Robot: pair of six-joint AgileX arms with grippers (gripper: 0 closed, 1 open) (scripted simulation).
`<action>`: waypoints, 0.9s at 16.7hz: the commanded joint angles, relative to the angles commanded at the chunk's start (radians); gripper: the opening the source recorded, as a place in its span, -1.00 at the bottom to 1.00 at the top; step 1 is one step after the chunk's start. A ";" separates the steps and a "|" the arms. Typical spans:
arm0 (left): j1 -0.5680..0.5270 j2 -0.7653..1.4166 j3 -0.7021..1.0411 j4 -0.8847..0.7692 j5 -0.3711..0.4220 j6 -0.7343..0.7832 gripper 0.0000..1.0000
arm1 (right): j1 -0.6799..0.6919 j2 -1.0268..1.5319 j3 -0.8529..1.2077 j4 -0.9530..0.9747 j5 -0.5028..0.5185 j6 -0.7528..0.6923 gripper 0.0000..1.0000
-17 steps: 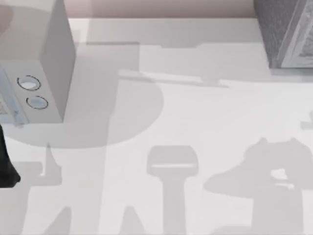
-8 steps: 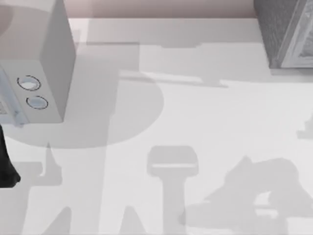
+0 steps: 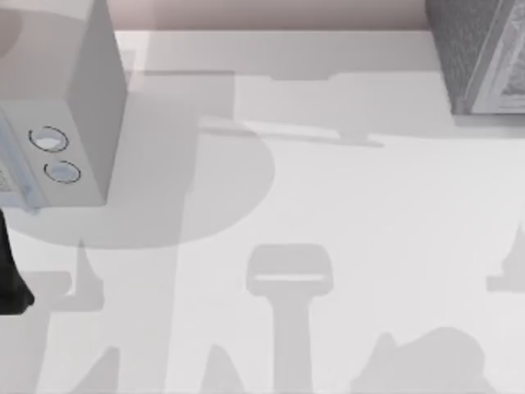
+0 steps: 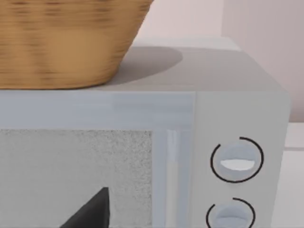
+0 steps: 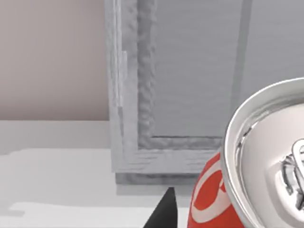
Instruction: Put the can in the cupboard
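Observation:
The can [image 5: 247,166] is red with white lettering and a silver pull-tab top, and it sits close in the right wrist view. My right gripper [image 5: 223,213] is shut on the can, with one dark fingertip [image 5: 164,211] showing beside it. Straight beyond the can stands the cupboard [image 5: 190,76], a dark grey speckled box whose paler framed panel front is closed. In the top view the cupboard [image 3: 480,57] is at the far right corner of the table. My left arm [image 3: 10,275] is parked at the table's left edge, facing the white box.
A white box with two round dials [image 3: 57,107] stands at the far left of the table, with a wicker basket [image 4: 61,42] on its top. Arm shadows lie across the white table [image 3: 328,197] near its front edge.
The right arm's shadow on the table has slid toward the front right corner and partly left the top view. The left arm, the white box and the cupboard have not moved.

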 joint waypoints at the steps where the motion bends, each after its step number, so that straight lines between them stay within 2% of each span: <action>1: 0.000 0.000 0.000 0.000 0.000 0.000 1.00 | 0.019 -0.067 -0.027 -0.025 0.013 0.004 -1.00; 6: 0.000 0.000 0.000 0.000 0.000 0.000 1.00 | 0.077 -0.246 -0.103 -0.097 0.055 0.013 -1.00; 12: 0.000 0.000 0.000 0.000 0.000 0.000 1.00 | 0.075 -0.245 -0.102 -0.097 0.054 0.015 -1.00; 15: 0.000 0.000 0.000 0.000 0.000 0.000 1.00 | 0.080 -0.189 -0.039 -0.111 0.067 0.014 -1.00</action>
